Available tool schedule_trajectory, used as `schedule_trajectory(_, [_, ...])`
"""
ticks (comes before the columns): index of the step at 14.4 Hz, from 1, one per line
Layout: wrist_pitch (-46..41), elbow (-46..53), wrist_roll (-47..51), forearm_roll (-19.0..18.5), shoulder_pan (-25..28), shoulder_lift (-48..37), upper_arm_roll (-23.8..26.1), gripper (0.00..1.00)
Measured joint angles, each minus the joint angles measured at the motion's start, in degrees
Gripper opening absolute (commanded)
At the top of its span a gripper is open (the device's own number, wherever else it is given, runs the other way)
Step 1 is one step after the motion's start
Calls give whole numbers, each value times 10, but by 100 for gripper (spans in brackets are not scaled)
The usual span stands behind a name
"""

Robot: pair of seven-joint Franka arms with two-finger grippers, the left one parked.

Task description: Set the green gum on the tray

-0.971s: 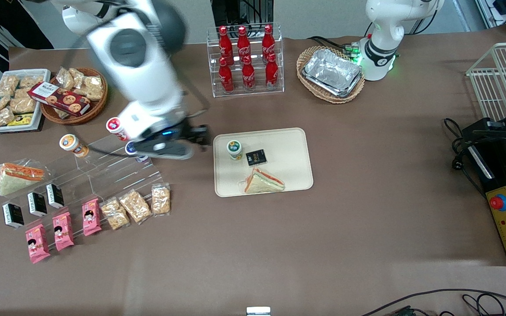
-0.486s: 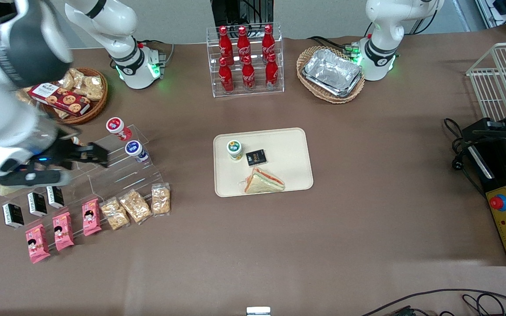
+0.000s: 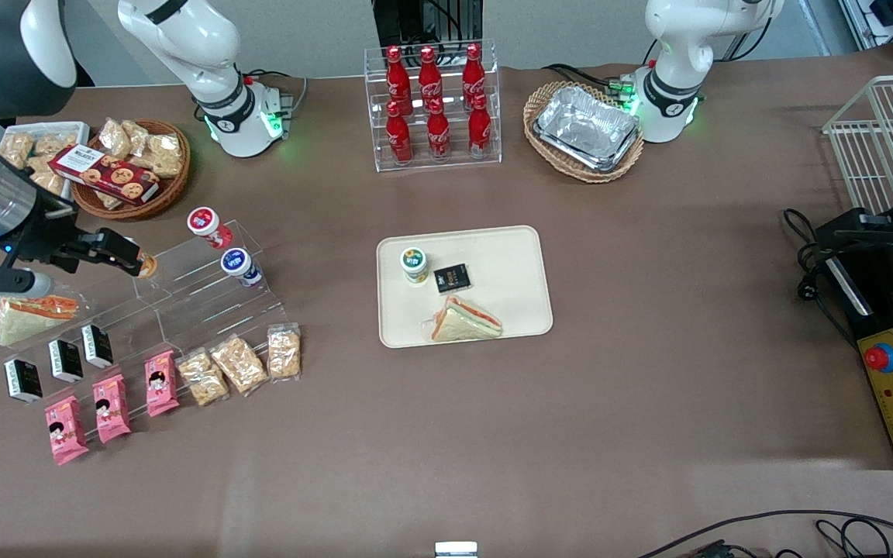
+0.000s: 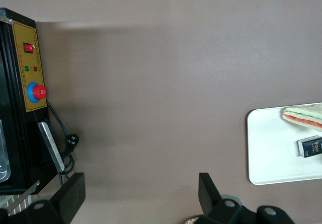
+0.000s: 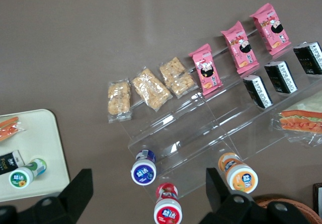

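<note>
- Front view: green gum [image 3: 414,263] upright on the tray [image 3: 508,263], white lid up, long axis straight up and down.
- Close to the tray's corner toward the working arm's end, the one farther from the front camera.
- Just beside the gum, nearer the tray's middle, a black packet [image 3: 452,277]; nearer the camera, a sandwich [image 3: 463,320] by the tray's near edge.
- Gripper [image 3: 130,260] well apart from the tray, high over the working arm's end of the table, above the orange jar [image 3: 146,266] by the top of the clear stand [image 3: 198,294].
- Half a second ago, over the clear stand and closer to the tray; a full second ago, just beside the tray's edge. Gum, packet and sandwich in the same spots as then.
- Right wrist view: gripper [image 5: 147,177] spread wide, nothing between the fingers [image 5: 80,183].
- Far below, the blue jar [image 5: 143,171], red jar [image 5: 167,209] and orange jar [image 5: 241,176] on the clear stand [image 5: 201,128].
- Green gum [image 5: 22,176] small and upright near the tray's [image 5: 40,138] edge.
- Left wrist view: only one end of the tray [image 4: 266,148], with the sandwich [image 4: 304,116] and black packet [image 4: 309,146] on it.
</note>
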Motion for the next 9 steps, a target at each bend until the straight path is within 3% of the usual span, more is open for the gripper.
schedule_trajectory(7, [40, -18, -4, 8, 23, -3, 6, 100])
schedule_trajectory(8, [40, -18, -14, 8, 46, -2, -13, 100])
schedule_trajectory(9, [40, -18, -27, 8, 95, -2, -65, 100])
